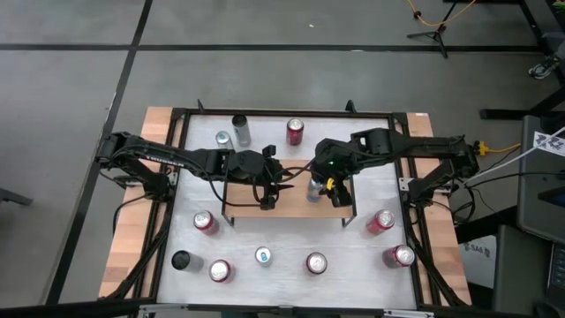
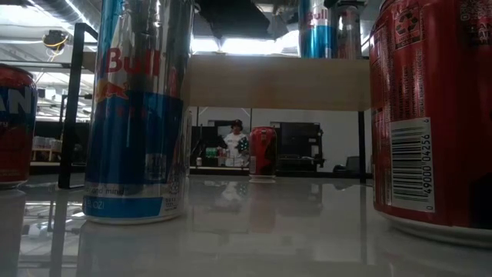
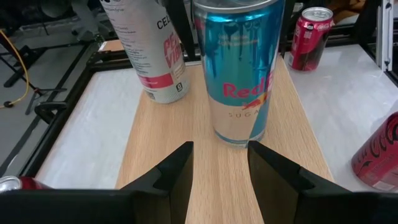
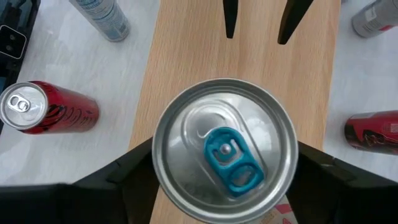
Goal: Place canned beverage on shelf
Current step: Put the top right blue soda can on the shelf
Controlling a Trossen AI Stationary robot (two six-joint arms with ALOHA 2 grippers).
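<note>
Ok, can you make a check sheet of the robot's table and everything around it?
Surface: white tabletop, black frame.
Job's things: blue-and-silver slim can upright on light wooden shelf, white-and-pink can beside it.
Clutter: red cans, silver cans, one black can around the shelf.
Grippers: right gripper shut on the blue-and-silver can; left gripper open, empty, over the shelf.
Cables: yellow cable near the right arm.
Surroundings: grey floor; person far behind.

You see the shelf (image 1: 287,210) in the table's (image 1: 282,265) middle. A can (image 3: 239,71) stands on it, between the left gripper (image 1: 268,196) and the right gripper (image 1: 320,191).
</note>
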